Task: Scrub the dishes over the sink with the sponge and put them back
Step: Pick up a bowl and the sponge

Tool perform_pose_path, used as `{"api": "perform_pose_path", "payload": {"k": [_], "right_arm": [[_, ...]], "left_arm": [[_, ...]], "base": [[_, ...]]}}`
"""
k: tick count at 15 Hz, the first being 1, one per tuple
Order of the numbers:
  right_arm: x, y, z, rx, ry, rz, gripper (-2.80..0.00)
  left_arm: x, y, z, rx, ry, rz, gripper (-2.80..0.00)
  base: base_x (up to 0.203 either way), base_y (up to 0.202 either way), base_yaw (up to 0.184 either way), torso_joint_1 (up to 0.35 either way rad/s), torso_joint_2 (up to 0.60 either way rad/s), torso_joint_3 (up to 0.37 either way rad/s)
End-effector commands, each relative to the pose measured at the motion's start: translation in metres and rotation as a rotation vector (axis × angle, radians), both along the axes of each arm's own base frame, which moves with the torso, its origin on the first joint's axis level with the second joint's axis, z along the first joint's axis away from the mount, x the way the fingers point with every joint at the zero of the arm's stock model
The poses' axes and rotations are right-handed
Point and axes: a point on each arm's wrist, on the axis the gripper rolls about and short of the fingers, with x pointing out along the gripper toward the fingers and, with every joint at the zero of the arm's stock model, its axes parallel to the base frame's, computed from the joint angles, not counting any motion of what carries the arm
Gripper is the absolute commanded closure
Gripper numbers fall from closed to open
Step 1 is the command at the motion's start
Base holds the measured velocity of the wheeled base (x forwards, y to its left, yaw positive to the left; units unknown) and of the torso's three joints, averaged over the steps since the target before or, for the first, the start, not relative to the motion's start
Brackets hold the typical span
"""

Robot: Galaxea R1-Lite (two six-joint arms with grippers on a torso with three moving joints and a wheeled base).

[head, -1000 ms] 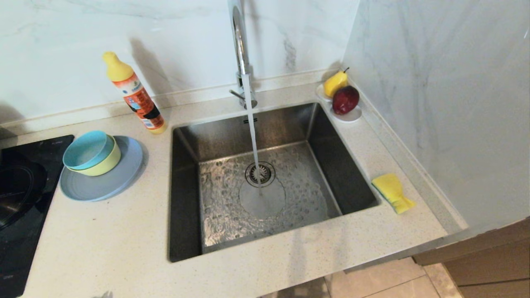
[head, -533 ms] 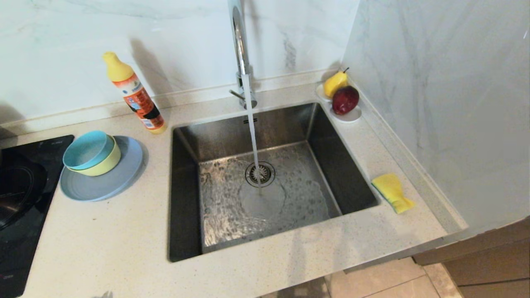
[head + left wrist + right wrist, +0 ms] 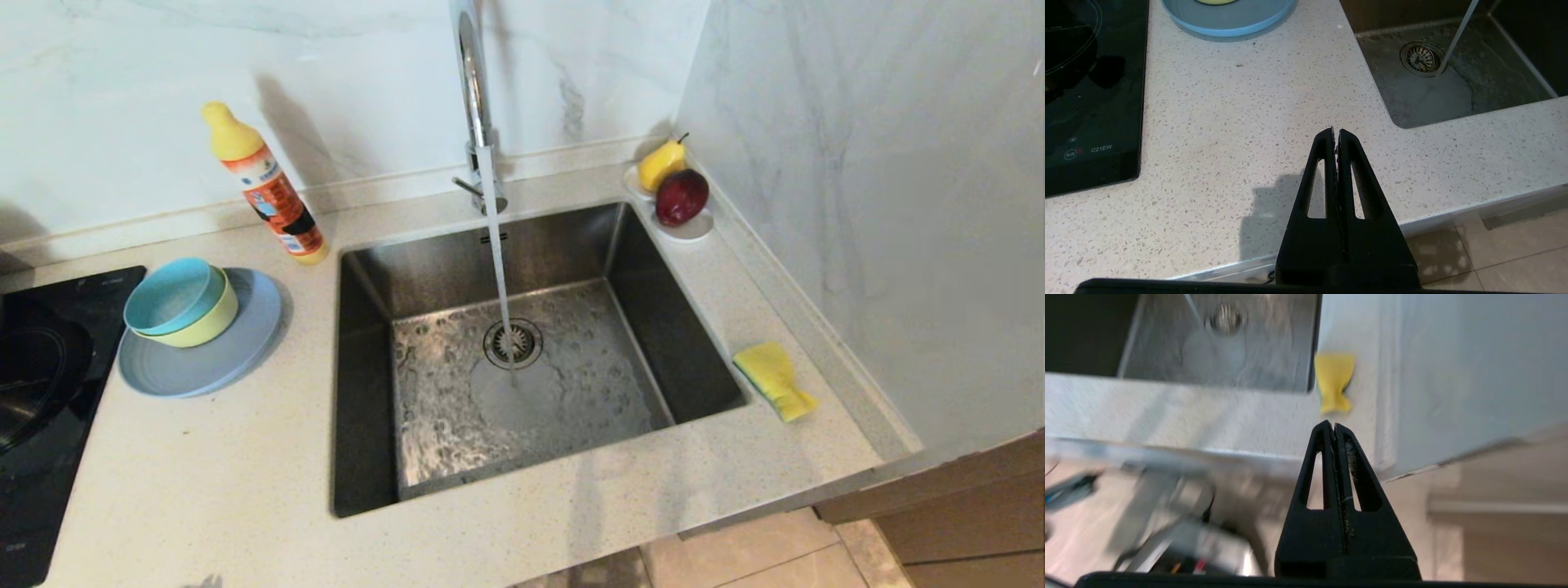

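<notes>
The dishes sit stacked on the counter left of the sink (image 3: 367,384): a teal bowl (image 3: 167,296) inside a pale yellow bowl (image 3: 214,321), both on a grey-blue plate (image 3: 200,366) (image 3: 1229,24). The yellow sponge (image 3: 773,378) (image 3: 1334,381) lies on the counter at the sink's right rim. Neither gripper shows in the head view. My left gripper (image 3: 1336,130) is shut and empty above the counter's front edge, short of the plate. My right gripper (image 3: 1333,425) is shut and empty, out past the counter's front edge, with the sponge beyond its tips.
Water runs from the chrome faucet (image 3: 473,98) onto the drain (image 3: 513,343). An orange detergent bottle (image 3: 265,186) stands behind the dishes. A white dish with a pear and an apple (image 3: 682,224) sits at the back right. A black cooktop (image 3: 41,392) lies far left. A marble wall (image 3: 882,204) closes the right side.
In the head view only the running water shifts; dishes and sponge stay where they were, and no arm enters that view.
</notes>
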Motion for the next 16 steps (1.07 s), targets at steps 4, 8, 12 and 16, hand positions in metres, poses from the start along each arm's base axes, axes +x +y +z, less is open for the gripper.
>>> {"api": "perform_pose_path", "payload": {"k": [4, 8, 12, 16], "right_arm": [[0.097, 0.007, -0.018, 0.067, 0.349, 0.044, 0.0], [0.121, 0.018, -0.036, 0.012, 0.446, 0.001, 0.0], [0.145, 0.021, -0.061, -0.028, 0.5, -0.07, 0.0], [0.166, 0.034, -0.087, -0.093, 0.456, -0.117, -0.38]], "left_arm": [[0.001, 0.0, -0.004, 0.0, 0.017, 0.0, 0.0], [0.001, 0.0, -0.004, 0.001, 0.017, 0.001, 0.0], [0.001, 0.0, -0.004, 0.0, 0.017, 0.0, 0.0], [0.001, 0.0, -0.004, 0.0, 0.017, -0.001, 0.0]], "base": [[0.0, 0.0, 0.0, 0.0, 0.0, 0.0], [0.0, 0.0, 0.0, 0.0, 0.0, 0.0], [0.0, 0.0, 0.0, 0.0, 0.0, 0.0], [0.0, 0.0, 0.0, 0.0, 0.0, 0.0]]}}
